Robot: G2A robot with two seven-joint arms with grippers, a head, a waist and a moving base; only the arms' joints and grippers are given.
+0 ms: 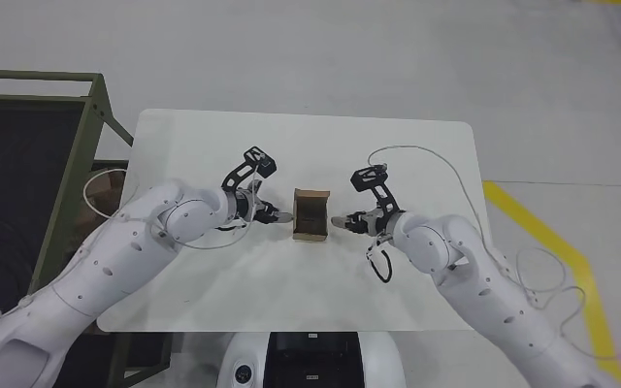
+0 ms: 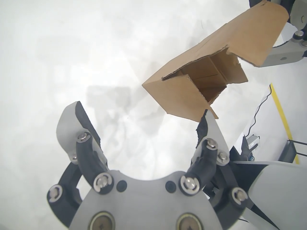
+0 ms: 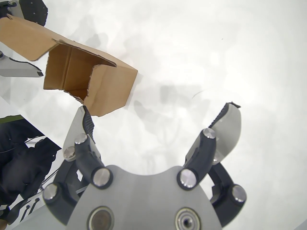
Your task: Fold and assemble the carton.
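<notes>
Picking up the carton [image 1: 310, 215] in the middle of the white table [image 1: 417, 155], upright and mouth up, squarely between the two grippers; reading its long axis as running away from the robot, so short walls front and back, long walls facing the arms. Finding the left gripper [image 2: 141, 112] close in on one long wall, fingers spread wide and pinching nothing; from its own wrist, carton [image 2: 177, 96] lying off toward one fingertip [image 2: 206, 123], not between the pair, with that tip right at the lower edge of the near wall. Same story opposite: right gripper [image 3: 157, 108] splayed open and empty, carton [image 3: 112, 84] off toward one fingertip [image 3: 84, 114], just beside the near corner. Calling it even on distance; neither arm clearly nearer. Judging the coming move to hinge on exactly that offset: likely a squeeze from both sides or a push on a flap, with the walls outside each pair of fingers rather than inside; some re-aiming probably needed for any pinch. Noting one tall flap [image 2: 254, 32] raised above the mouth, ragged along its torn edge, partly covering the opposite gripper behind it in each wrist view. Hard to say about actual contact at either fingertip; touching or just apart, no telling. Carton's underside hidden; far outer walls hidden too; no verdict on the bottom flaps, locked or loose. Other top flaps too foreshortened to count.
</notes>
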